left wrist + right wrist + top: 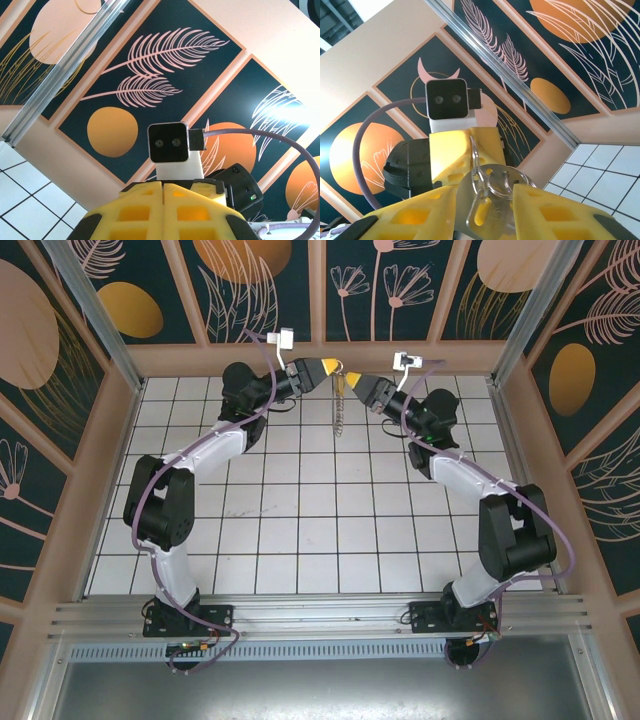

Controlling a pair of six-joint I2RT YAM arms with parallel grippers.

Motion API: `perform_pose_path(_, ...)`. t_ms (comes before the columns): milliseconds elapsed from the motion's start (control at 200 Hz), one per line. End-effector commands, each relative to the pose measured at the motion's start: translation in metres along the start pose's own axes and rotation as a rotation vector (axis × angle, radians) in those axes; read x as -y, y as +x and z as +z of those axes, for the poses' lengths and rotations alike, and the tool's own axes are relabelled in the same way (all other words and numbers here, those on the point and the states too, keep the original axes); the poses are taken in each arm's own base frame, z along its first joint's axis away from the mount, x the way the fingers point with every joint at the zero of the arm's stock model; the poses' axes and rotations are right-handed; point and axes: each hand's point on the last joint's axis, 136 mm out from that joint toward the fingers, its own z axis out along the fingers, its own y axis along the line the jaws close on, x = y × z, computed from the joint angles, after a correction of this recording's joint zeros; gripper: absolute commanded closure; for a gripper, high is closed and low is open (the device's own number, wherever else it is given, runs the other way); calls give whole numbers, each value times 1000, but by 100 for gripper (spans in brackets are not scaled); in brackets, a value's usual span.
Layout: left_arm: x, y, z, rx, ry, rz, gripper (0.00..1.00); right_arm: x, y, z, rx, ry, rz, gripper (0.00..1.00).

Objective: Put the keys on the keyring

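Observation:
Both grippers meet high above the far end of the tiled floor. In the right wrist view a flat silver key [498, 213] with a slotted head stands between the yellow fingers of my right gripper [484, 200], which is still part open. Thin wire coils of the keyring [474, 152] pass through the key's holes and run up into the left gripper's fingers [455, 150]. My left gripper [163, 192] is shut on a thin metal edge of the keyring. From above, a slim coiled cord dangles between the left gripper [333, 368] and the right gripper [352, 378].
The white tiled floor [300, 520] is walled by patterned panels and a wooden rim [330, 358] just behind the grippers. The right wrist camera [169, 142] faces the left gripper closely. Aluminium posts [88, 300] stand at the back corners.

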Motion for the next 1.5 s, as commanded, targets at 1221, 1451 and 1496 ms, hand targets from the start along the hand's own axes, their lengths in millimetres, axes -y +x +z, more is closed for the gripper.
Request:
perform_pose_path(1221,36,-13,2,30,45,87,100,-39,21,15,-69,-99,-83,100)
perform_pose_path(1451,36,-12,3,29,46,87,100,-36,32,22,-101,-91,-79,100)
perform_pose_path(1496,36,-11,3,28,46,83,100,-34,31,21,-101,-82,-79,100)
